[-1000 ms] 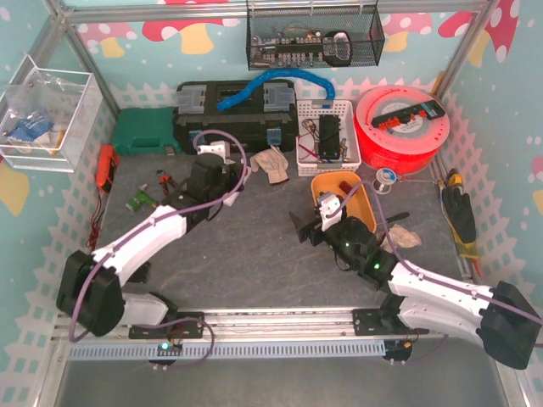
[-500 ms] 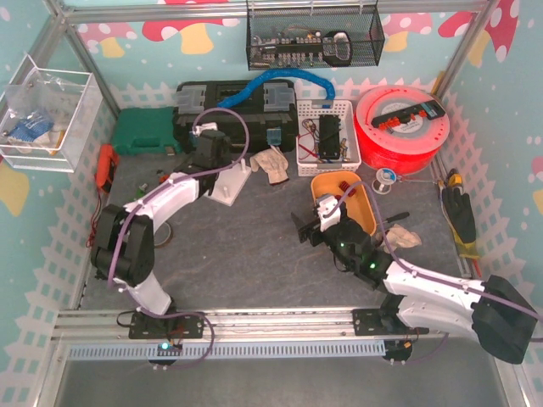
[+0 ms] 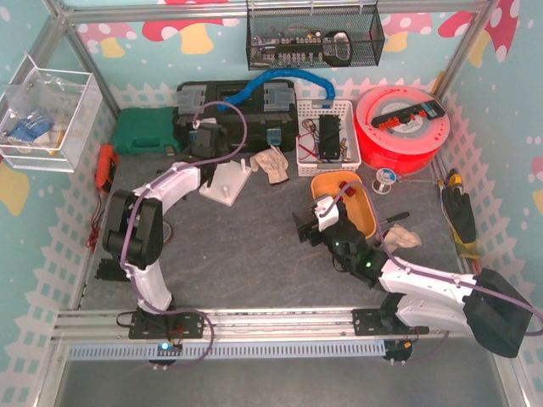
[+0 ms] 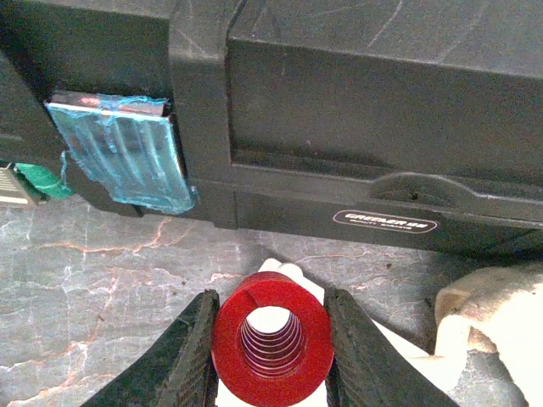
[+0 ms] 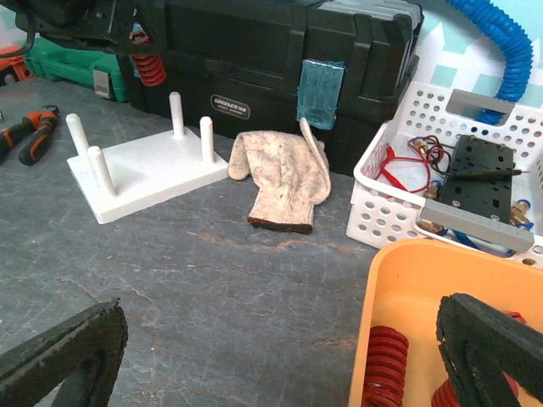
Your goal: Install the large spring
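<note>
Left gripper point(image 4: 270, 360) has swung out toward eleven o'clock, clamping the large red spring point(image 4: 271, 348), which probably next lowers onto the white peg board point(image 3: 222, 186); right gripper point(image 5: 276, 348) gapes wide.

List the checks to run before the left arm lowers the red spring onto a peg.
1. Red spring clamped between the left fingers: ok.
2. Spring bore lined up with a peg: white shows through the bore in the left wrist view, but exact centring cannot tell.
3. Peg board flat on the table, its four posts upright and bare: ok.
4. Glove off the board, lying beside it: ok.
5. Right fingers open and away from the board, by the orange bin: ok.
</note>
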{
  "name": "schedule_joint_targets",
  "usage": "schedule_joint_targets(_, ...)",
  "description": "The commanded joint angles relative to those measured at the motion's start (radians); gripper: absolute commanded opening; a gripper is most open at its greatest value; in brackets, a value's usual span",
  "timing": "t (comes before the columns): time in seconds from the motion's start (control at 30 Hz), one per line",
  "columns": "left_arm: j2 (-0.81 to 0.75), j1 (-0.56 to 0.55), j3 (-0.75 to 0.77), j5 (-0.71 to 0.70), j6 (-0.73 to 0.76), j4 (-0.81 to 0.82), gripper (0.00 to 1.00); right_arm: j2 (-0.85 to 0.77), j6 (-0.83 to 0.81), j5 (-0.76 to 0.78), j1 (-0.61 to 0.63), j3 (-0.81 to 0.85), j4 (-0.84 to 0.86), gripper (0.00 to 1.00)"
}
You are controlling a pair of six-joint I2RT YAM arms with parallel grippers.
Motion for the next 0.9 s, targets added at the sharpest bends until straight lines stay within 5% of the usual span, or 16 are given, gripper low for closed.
schedule_joint_targets(0.0,0.031,0.014,0.059,0.018,0.03,0.013,0.01,-0.003,-0.001,0.038,0.0,0.01,-0.004,0.98)
schedule_joint_targets(0.87,0.156,0.022,0.132,0.058,0.042,0.03,0.03,-0.031,-0.024,0.079,0.001,0.0,-0.003,0.98)
